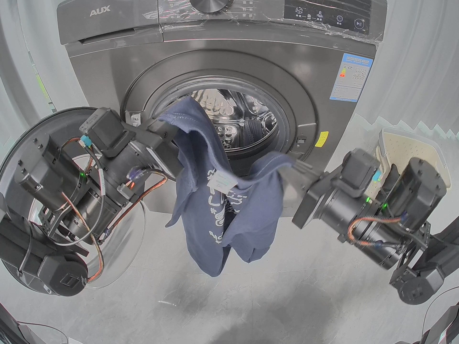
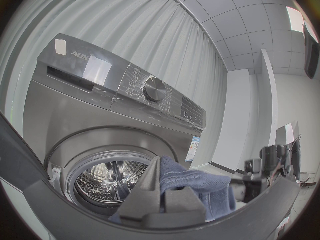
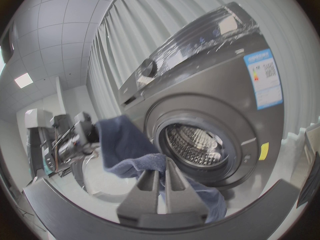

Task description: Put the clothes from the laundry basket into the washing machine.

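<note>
Both left hand (image 1: 163, 124) and right hand (image 1: 292, 166) tight on navy shirt (image 1: 201, 168) before open washing machine (image 1: 267, 58).

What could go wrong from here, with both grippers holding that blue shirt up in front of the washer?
1. Most of the blue shirt hangs below the drum opening, so if pushed forward it may catch on the lower rim and stay draped outside.
2. The left gripper and right gripper each pinch only a small edge of cloth; one could slip, dropping the shirt toward the floor.
</note>
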{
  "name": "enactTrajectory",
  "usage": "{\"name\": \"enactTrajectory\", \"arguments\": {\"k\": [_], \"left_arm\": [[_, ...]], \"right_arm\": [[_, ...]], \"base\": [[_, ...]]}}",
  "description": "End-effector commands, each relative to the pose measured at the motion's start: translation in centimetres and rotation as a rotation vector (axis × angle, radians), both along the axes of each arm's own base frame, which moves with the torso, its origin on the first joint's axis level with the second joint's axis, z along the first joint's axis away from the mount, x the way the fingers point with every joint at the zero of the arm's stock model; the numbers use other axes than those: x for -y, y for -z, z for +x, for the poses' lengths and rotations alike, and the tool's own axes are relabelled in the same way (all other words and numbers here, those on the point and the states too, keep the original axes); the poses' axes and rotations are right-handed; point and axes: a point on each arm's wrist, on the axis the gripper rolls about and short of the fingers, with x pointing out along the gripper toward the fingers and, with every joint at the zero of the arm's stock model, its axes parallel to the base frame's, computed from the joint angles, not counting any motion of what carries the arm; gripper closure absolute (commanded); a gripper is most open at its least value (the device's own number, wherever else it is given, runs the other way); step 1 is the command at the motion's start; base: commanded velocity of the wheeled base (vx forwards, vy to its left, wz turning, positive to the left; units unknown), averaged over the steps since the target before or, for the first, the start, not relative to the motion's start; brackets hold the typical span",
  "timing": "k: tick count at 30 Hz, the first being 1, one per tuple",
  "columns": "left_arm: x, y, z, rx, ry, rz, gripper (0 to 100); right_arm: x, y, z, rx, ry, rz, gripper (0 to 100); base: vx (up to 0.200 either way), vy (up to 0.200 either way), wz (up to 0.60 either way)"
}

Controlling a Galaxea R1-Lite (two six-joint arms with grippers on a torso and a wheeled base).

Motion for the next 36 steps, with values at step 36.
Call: {"name": "enactTrajectory", "arguments": {"k": [36], "left_arm": [[0.1, -1.7, -0.6, 0.053, 0.016, -0.039, 100]], "right_arm": [[-5.3, 11.4, 2.9, -0.199, -0.141, -0.232, 0]], "base": [[0.0, 0.0, 0.0]]}}
